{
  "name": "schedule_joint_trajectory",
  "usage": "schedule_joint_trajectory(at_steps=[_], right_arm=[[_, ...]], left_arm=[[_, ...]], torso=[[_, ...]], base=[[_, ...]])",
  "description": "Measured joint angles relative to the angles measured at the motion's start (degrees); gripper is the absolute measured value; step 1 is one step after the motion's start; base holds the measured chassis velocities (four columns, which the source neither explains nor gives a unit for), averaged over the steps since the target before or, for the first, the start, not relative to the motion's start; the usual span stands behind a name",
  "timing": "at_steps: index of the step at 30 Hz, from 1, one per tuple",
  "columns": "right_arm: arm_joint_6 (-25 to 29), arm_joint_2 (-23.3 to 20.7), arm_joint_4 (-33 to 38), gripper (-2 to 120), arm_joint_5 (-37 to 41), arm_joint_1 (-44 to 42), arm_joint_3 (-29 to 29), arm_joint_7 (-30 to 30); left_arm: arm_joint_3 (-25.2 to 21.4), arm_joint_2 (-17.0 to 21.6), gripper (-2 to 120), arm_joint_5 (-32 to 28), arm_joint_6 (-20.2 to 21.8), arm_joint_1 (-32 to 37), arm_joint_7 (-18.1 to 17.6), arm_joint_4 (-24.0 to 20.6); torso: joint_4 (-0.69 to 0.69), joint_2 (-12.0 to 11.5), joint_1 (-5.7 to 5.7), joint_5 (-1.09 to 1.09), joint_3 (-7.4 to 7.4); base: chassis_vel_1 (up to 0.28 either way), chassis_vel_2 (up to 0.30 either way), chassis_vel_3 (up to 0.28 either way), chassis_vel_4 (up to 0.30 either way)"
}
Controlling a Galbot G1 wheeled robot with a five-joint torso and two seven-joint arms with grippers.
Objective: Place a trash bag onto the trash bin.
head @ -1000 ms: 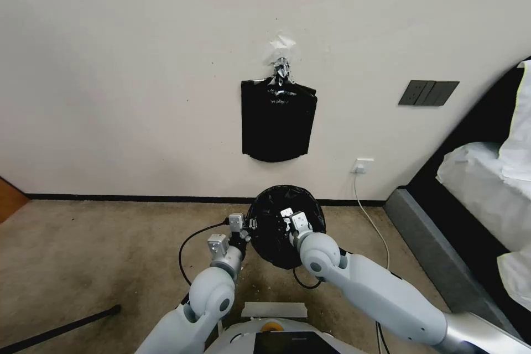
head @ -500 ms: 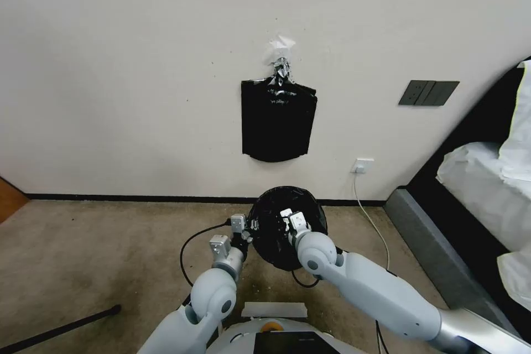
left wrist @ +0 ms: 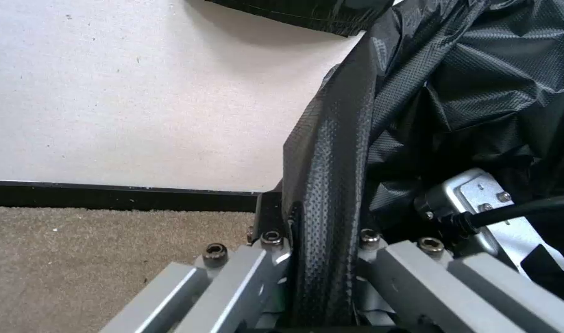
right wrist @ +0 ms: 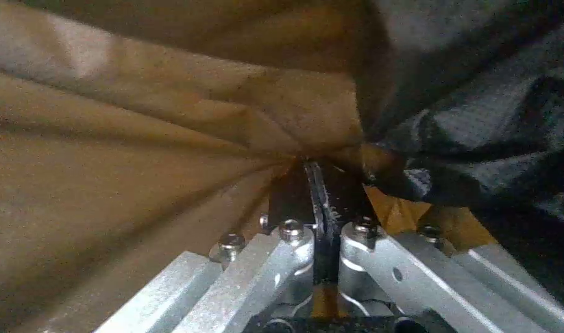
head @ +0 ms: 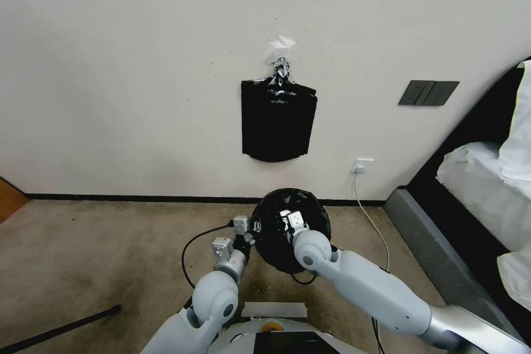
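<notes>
Both grippers are pinching the thin glossy black plastic trash bag (head: 291, 227), spread open and held up in front of the robot's base. Left gripper (left wrist: 322, 240) is holding the bag's left edge; right gripper (right wrist: 319, 217) is clamping film on the right. Small round bin isn't discernible under the bag. Film looks light, floppy, slippery and tearable, so gripping at the hem seems best.

The trash bag (left wrist: 479, 78) is thin, crinkled black plastic, seemingly finely embossed; the carpet (head: 99, 254) looks rough.
</notes>
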Motion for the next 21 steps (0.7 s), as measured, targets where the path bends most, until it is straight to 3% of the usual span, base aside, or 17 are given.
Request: schedule_joint_trajectory(at_steps=[21], right_arm=[[0.0, 1.8, -4.7, 0, -1.0, 0.0, 0.0, 0.3]], left_arm=[[1.5, 0.4, 3, -0.3, -0.4, -0.2, 0.3, -0.3]], torso=[[0.00, 0.0, 0.00, 0.00, 0.00]], base=[[0.000, 0.000, 0.000, 0.000]])
